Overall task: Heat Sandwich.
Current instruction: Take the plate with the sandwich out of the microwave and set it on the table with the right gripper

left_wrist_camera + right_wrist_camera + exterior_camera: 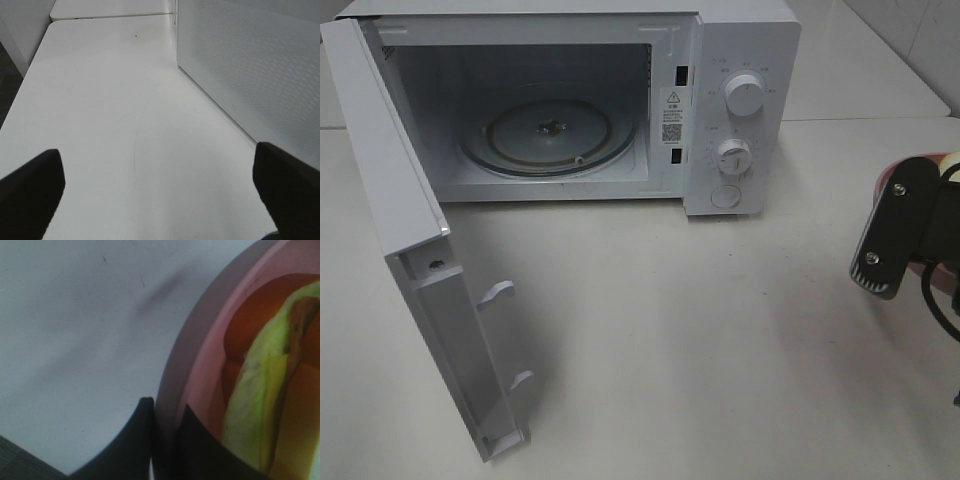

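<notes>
The sandwich (255, 405), with tan bread and green and yellow filling, lies on a round pink plate (200, 350). My right gripper (167, 440) is shut on the plate's rim, one finger outside it and one inside. In the high view the right arm's black wrist (900, 230) covers most of the plate (888, 180) at the table's right edge. The white microwave (745, 50) stands at the back with its door (410, 250) swung fully open to the left. Its glass turntable (550, 135) is bare. My left gripper (160, 195) is open and empty over the table beside the door.
The microwave has two dials (742, 97) and a button on its right panel. The open door juts toward the table's front left. A white table (670, 330) lies between the plate and the microwave's opening.
</notes>
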{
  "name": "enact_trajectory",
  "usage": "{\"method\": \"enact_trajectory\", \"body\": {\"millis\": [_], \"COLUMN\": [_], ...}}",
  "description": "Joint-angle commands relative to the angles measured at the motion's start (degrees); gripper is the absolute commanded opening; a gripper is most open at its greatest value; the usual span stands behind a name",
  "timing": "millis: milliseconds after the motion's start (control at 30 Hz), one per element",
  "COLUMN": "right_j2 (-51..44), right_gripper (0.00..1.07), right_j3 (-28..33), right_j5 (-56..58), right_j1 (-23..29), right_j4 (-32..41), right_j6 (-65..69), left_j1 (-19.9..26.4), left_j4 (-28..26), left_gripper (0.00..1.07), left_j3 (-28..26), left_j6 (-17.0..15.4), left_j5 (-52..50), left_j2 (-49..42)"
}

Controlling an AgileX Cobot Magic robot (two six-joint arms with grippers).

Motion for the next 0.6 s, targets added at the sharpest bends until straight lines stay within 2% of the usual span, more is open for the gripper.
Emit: {"method": "enact_trajectory", "body": {"millis": [33,333,600], "right_j2": [-0.5,-0.2,2.8], "right_gripper": [0.03,0.03,0.03], "right_j3": [-0.1,-0.2,-0.7], "right_j5": [2.2,3.1,0.6], "right_j1": [-0.5,-0.5,-7.3], "right_j4": [-2.3,-2.8,-3.0], "right_j6": [3.4,8.4,9.4], "left_j1": [0.2,0.2,0.2], "left_j4": [0.0,0.0,0.0], "left_gripper": [0.97,0.97,0.97], "left_j3": [0.1,0.1,0.1], "left_j6": [-0.2,-0.2,-0.2], "left_j5": [-0.5,-0.5,-0.5], "left_j2": [-1.2,-1.2,-1.2]}}
